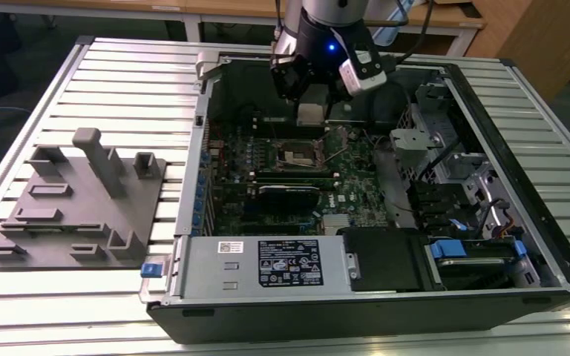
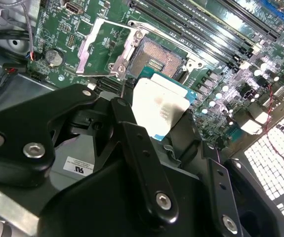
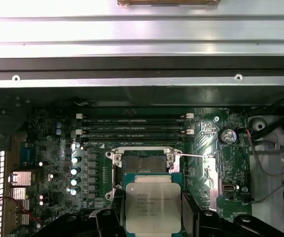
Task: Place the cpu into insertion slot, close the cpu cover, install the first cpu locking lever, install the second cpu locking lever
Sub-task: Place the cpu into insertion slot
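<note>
1. Exterior view: the gripper (image 1: pixel 310 116) hangs over the insertion slot (image 1: pixel 300 154) inside the open computer case (image 1: pixel 364 315), carrying the cpu (image 1: pixel 310 111).
2. Second wrist view: the cpu (image 2: pixel 159 106) sits clear of the slot (image 2: pixel 156 59), near its rim and not seated. The cpu cover (image 2: pixel 102 49) lies swung open beside the slot.
3. First wrist view: the fingers (image 3: pixel 191 217) pinch the cpu (image 3: pixel 153 205) by opposite edges. I judge it light and rigid, with a fragile contact underside. The edges are the proper hold, leaving both flat faces untouched.

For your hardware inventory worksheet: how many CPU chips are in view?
1: the cpu, gripped by the end effector, near the open insertion slot. Others could be hidden.
</note>
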Tool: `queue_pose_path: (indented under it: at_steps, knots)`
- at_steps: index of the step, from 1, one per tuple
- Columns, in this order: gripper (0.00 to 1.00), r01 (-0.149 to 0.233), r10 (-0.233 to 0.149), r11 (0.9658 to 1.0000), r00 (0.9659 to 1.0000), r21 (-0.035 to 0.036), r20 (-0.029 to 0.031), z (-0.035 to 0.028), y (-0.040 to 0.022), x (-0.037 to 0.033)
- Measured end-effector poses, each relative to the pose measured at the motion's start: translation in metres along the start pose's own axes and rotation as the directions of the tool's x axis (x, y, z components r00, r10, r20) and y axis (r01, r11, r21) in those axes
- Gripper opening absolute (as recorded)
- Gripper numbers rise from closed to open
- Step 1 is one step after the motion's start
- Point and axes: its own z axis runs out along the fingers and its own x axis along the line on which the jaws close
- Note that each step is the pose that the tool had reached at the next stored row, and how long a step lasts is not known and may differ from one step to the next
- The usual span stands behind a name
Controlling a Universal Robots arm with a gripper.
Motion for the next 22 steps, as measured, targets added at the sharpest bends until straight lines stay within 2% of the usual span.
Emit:
queue_pose_path:
  at_steps: [22]
  knots:
    - [0.54, 0.0, 0.0, 1.0, 1.0, -0.0006, 0.0003, 0.0055, -0.0005, 0.0006]
